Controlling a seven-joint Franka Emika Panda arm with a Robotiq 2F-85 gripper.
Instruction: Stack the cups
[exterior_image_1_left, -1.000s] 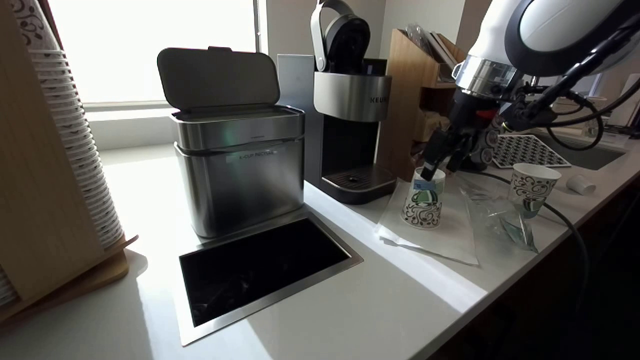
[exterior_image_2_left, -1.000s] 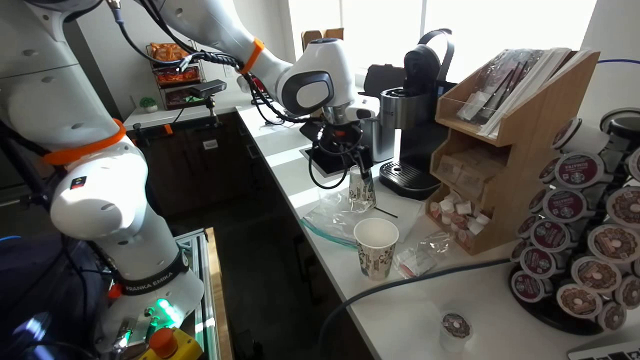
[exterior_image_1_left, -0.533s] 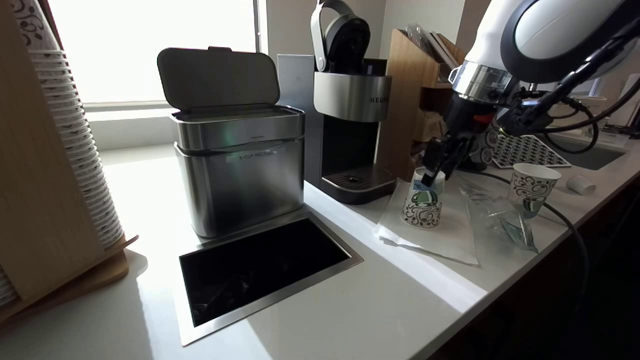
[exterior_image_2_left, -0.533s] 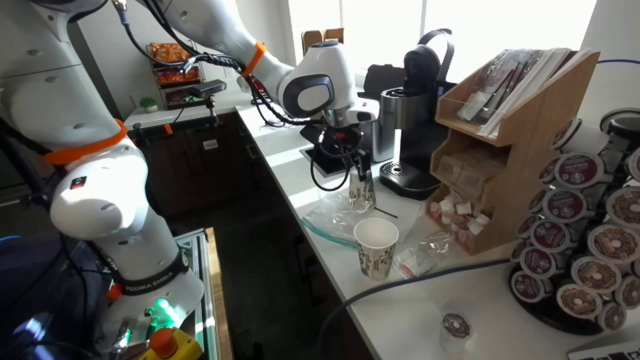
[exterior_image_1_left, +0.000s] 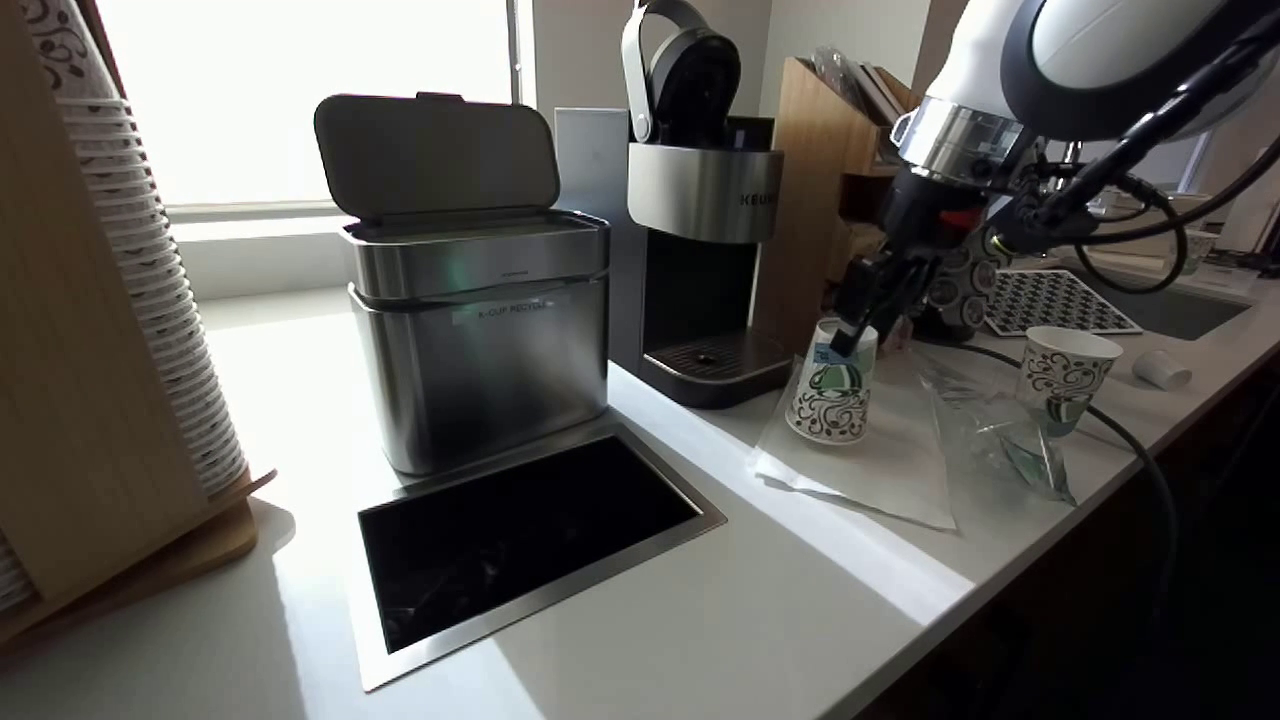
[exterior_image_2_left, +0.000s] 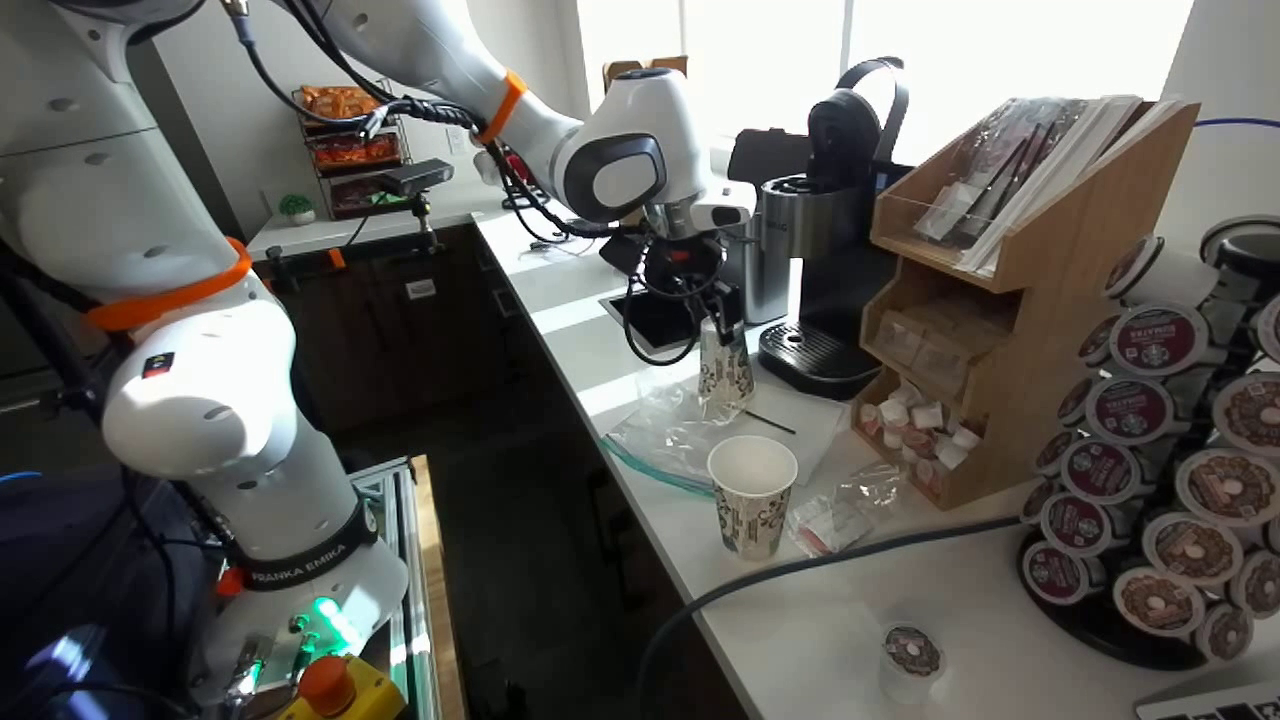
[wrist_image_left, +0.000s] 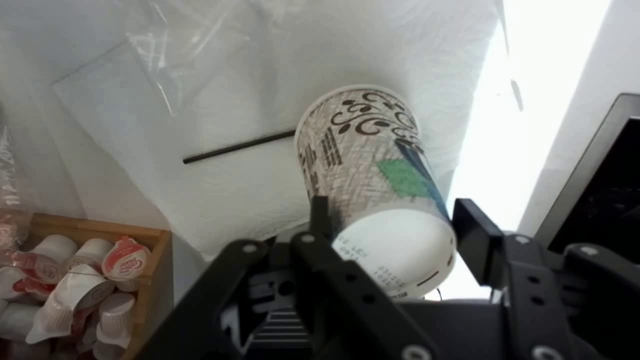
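One patterned cup is upside down and slightly tilted, over the white paper sheet; it also shows in an exterior view and in the wrist view. My gripper has one finger on each side of the cup near its upturned base, shut on it. The gripper also shows in the exterior views. Whether the cup's rim touches the paper is hard to tell. A second patterned cup stands upright, open end up, nearer the sink; it also shows in an exterior view.
A clear plastic bag and a black stir stick lie by the held cup. The coffee maker, steel bin and wooden organizer stand behind. A cable crosses the counter beside the upright cup.
The fingers closed on the upside-down cup. The cup has since moved with the gripper, a little toward the bin, and tilted. The upright cup has not moved.
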